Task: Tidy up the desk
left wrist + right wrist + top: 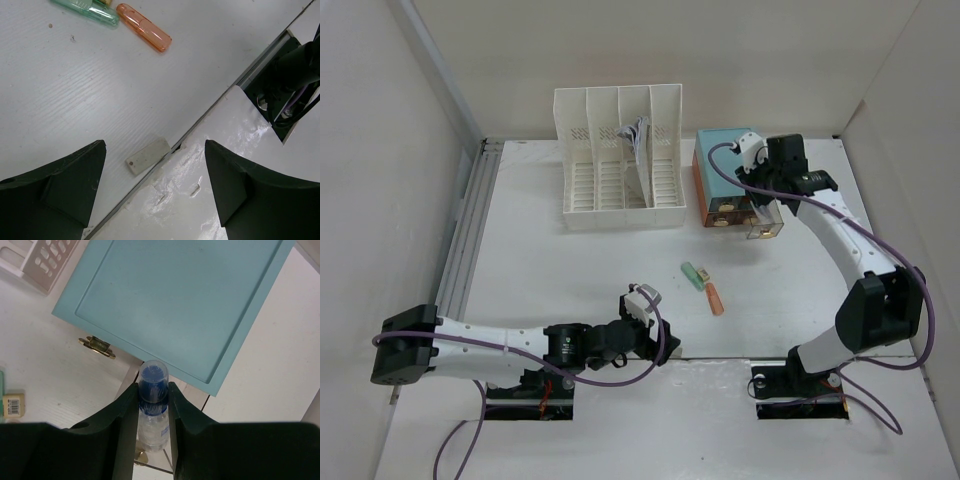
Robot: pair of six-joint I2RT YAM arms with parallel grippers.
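The left arm [490, 345] lies low, stretching from its base at 8 o'clock of the top view toward 3 o'clock. Its wrist bends up toward 12 o'clock. The left gripper [155, 145] is spread wide, with nothing between its jaws. The right arm [840, 235] rises from its base at 5 o'clock, folds at the elbow near 4 o'clock and reaches toward 1 o'clock. The right gripper [153, 387] points downward, clamped on a blue-capped bottle [153, 376].

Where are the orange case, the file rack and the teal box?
orange case [144, 27]: left wrist view, middle of its body
file rack [620, 218]: top external view, front wall
teal box [175, 300]: right wrist view, centre of its top
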